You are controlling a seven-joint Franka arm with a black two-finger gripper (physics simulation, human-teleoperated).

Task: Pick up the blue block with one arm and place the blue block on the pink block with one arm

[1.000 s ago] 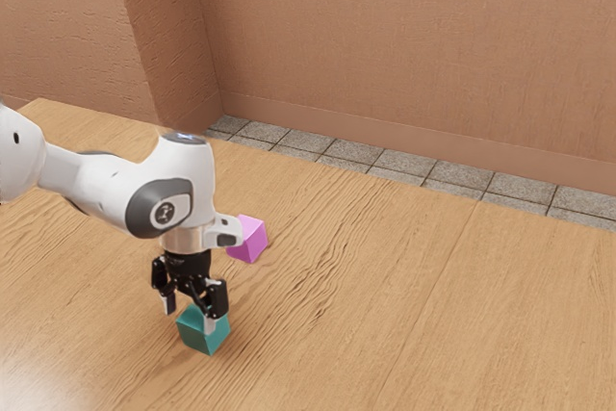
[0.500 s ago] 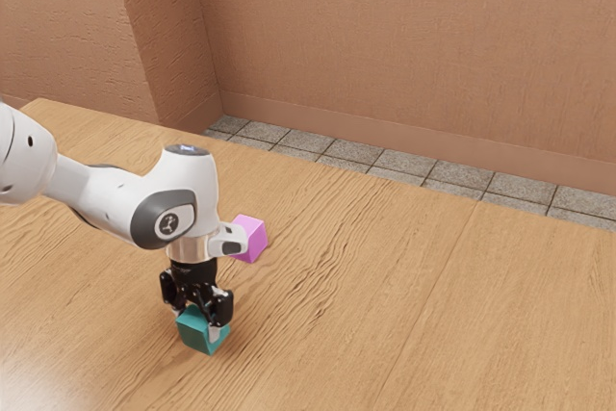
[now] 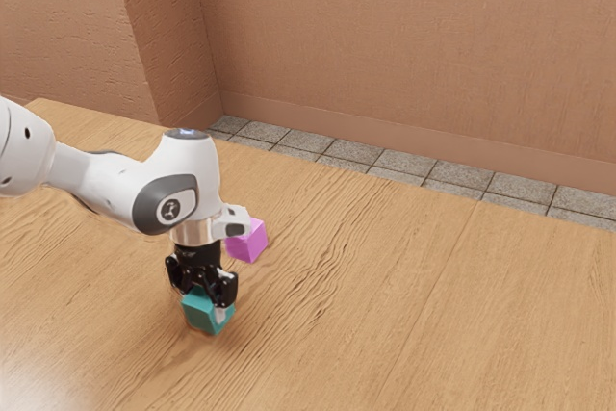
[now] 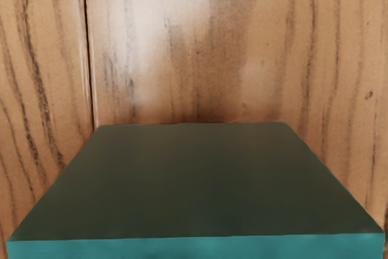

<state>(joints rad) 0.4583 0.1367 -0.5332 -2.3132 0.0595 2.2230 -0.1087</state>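
The blue block (image 3: 201, 319) is a teal-blue cube low in the exterior view's left half, just above the wooden table. My gripper (image 3: 205, 305) points straight down over it, and its black fingers (image 3: 223, 315) press on two opposite sides, so it is shut on the block. In the wrist view the block's dark top face (image 4: 194, 180) lies right under my hand, with table planks beyond it. The pink block (image 3: 251, 240) rests on the table a short way behind and to the exterior view's right of my gripper, partly behind the white hand.
The wooden table (image 3: 404, 315) stretches wide to the exterior view's right. A strip of grey tiles (image 3: 433, 172) runs along the base of the brown walls at the back. My white arm (image 3: 87, 180) comes in from the left.
My hand came down onto the blue block and the fingers closed on it. The block has since shifted slightly up and toward the exterior view's right with the gripper.
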